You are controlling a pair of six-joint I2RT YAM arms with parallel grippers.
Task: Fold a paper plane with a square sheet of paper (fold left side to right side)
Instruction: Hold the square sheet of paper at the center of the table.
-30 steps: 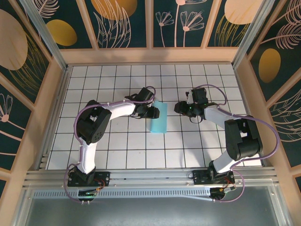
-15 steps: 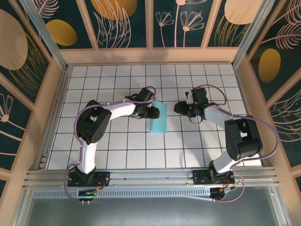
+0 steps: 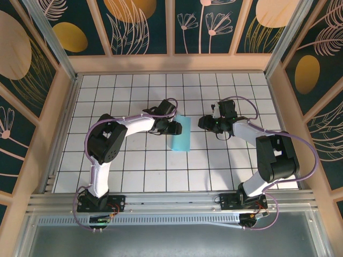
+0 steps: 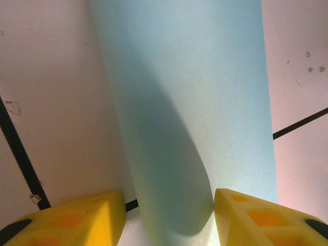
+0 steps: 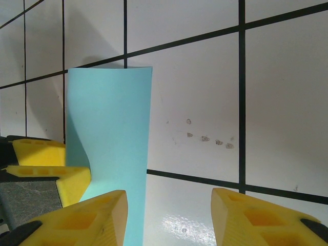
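Nothing has moved over the last second: the thin turquoise-blue square sheet of paper (image 3: 180, 134), folded over, lies mid-bench (image 3: 134, 171) with the left end effector (image 4: 168, 199) part-spread astride it, grip unclear, and the right end effector (image 5: 169, 201) parted and empty nearby, so the crease looks paused.

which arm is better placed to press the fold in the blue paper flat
Probably left. The left hand sits over the blue paper, fingers apart on either side of where it bulges. The right hand hangs open beside it, over bare tiles.
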